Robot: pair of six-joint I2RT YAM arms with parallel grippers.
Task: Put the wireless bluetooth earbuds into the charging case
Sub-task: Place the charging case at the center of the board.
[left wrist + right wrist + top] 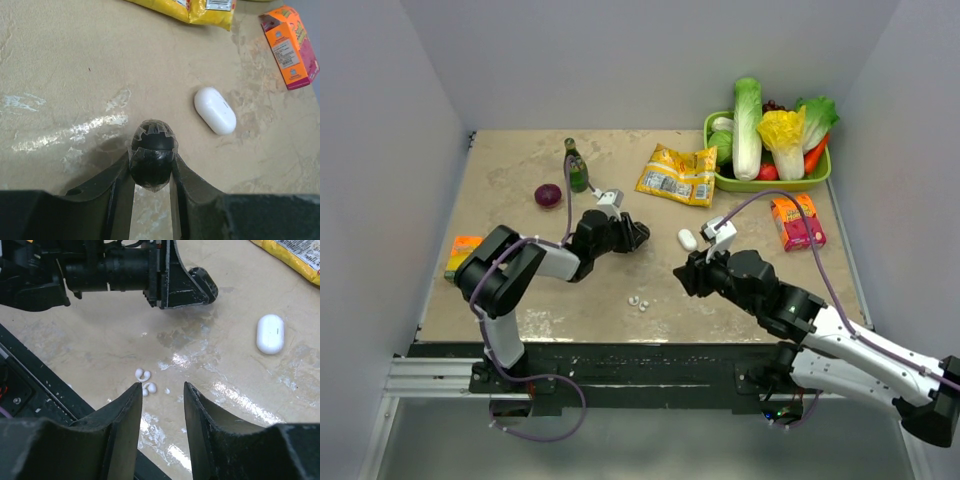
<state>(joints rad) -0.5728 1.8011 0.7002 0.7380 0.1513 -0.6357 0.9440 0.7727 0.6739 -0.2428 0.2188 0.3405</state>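
Bare table [520, 170] is ringing the earbuds [143, 381] by the front edge; the left gripper [638, 234] is crowding the charging case [687, 239] from the left.

Table [520, 160]: beige mottled stone-look top, glossy. White glare streaks [75, 132] toward middle. Plain pale grey panels enclose it: left wall [380, 150], back wall [650, 60], right wall [910, 130]. Silver metal rail [430, 378] below near-left corner. Light soft, even; shadows faint.
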